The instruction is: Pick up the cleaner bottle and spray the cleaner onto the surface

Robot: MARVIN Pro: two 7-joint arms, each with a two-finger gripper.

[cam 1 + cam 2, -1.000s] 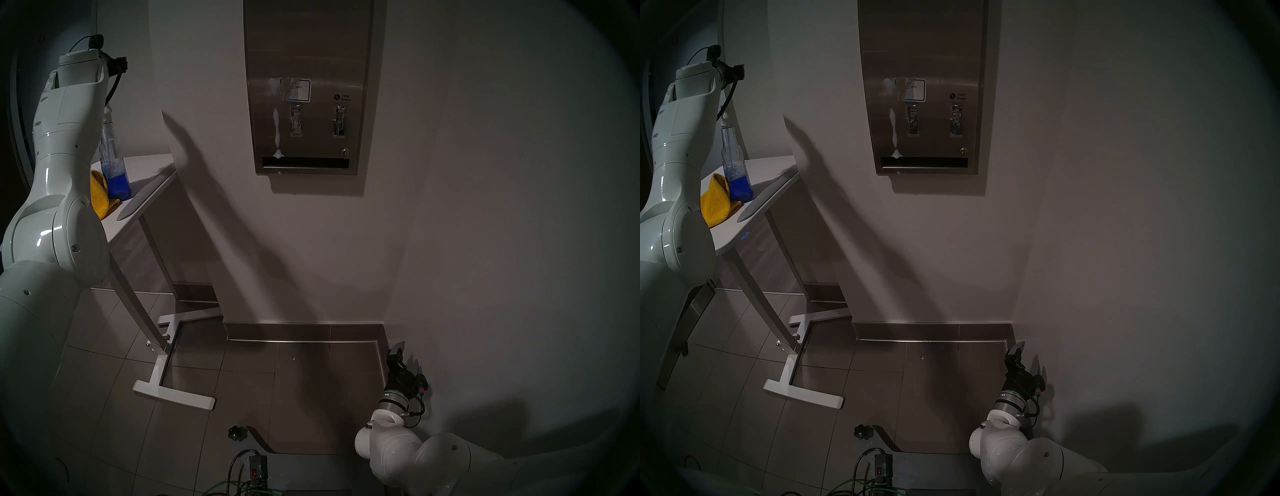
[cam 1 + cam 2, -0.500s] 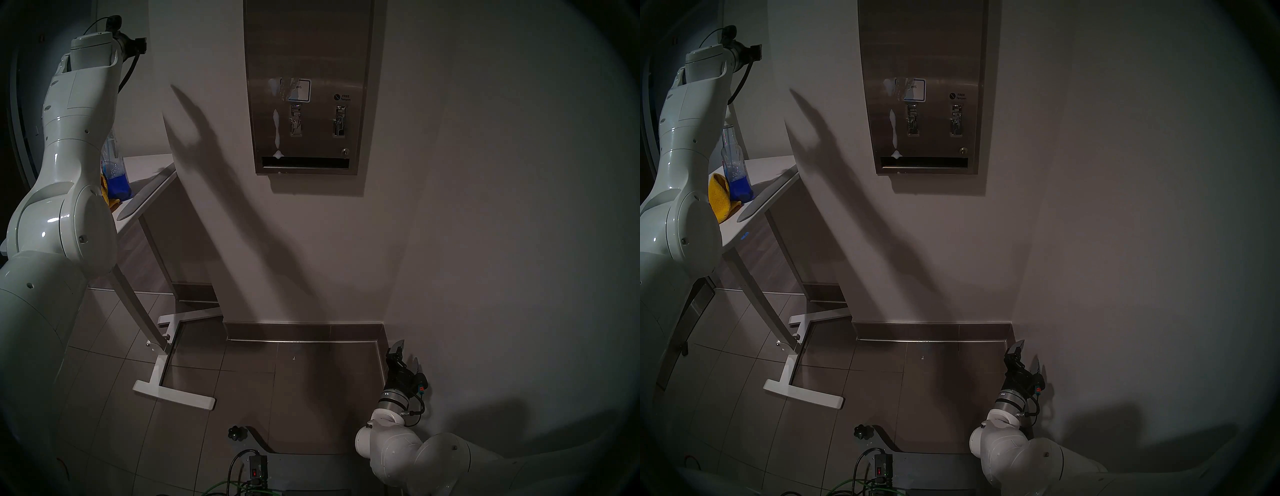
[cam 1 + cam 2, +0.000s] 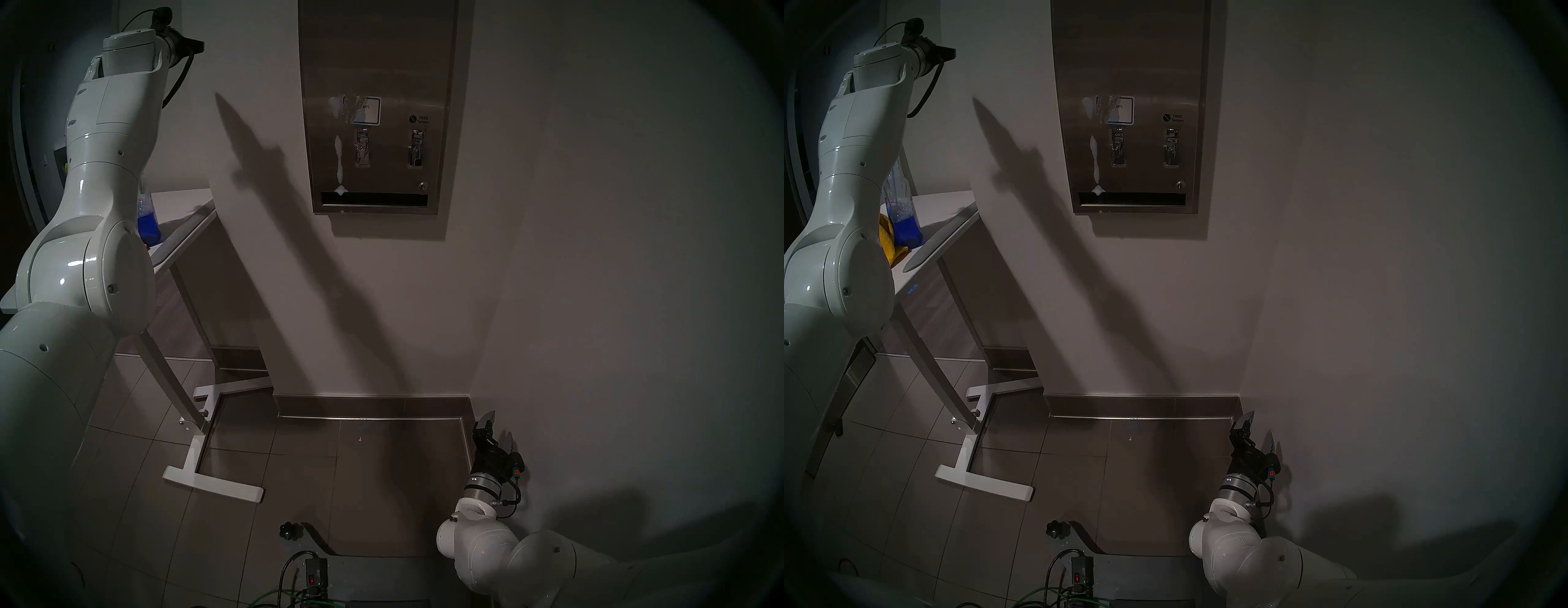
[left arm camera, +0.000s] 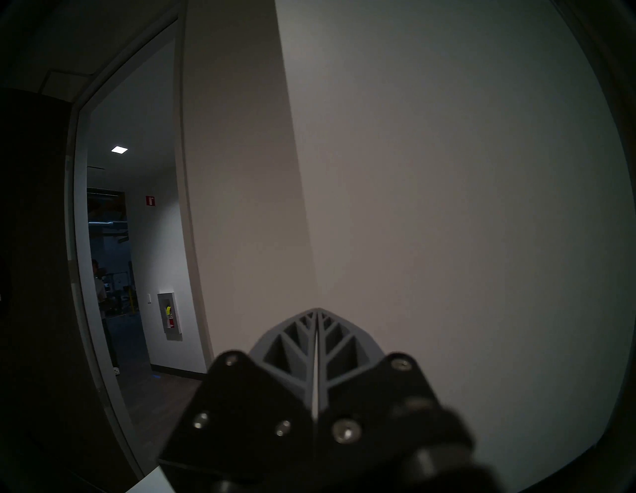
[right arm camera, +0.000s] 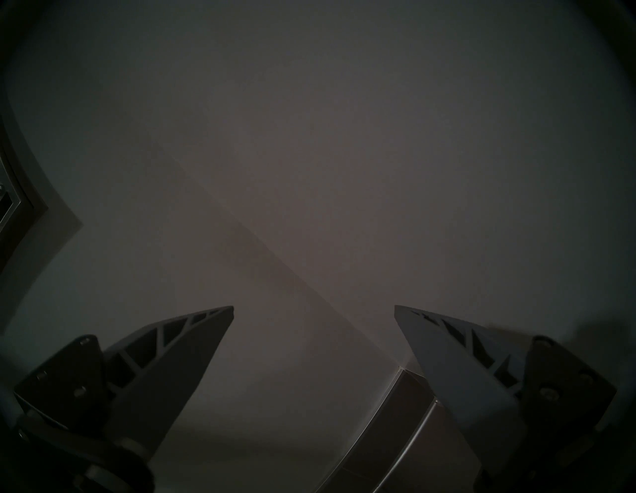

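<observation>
The cleaner bottle [image 3: 148, 223] [image 3: 903, 212] stands upright on the white table [image 3: 182, 208] at the left, its blue liquid low in it and its top hidden behind my left arm. My left gripper [image 4: 317, 310] is raised well above the bottle and shut on nothing, its fingers pressed flat together facing bare wall. On the wall hangs the steel dispenser panel [image 3: 377, 85] [image 3: 1132, 76], with a white foam streak [image 3: 338, 157] running down to its dark slot. My right gripper [image 3: 501, 429] [image 3: 1261, 426] [image 5: 314, 308] is open low by the right wall corner.
A yellow cloth [image 3: 887, 244] lies beside the bottle, half hidden by my arm. The table's white foot [image 3: 212, 484] rests on the tiled floor. Cables and a black box [image 3: 316, 575] sit at my base. An open doorway [image 4: 130, 241] shows in the left wrist view.
My left arm has risen and swung right, away from the bottle, now covering more of it and the cloth. Its forked shadow on the wall has closed to one point. The right arm barely moved.
</observation>
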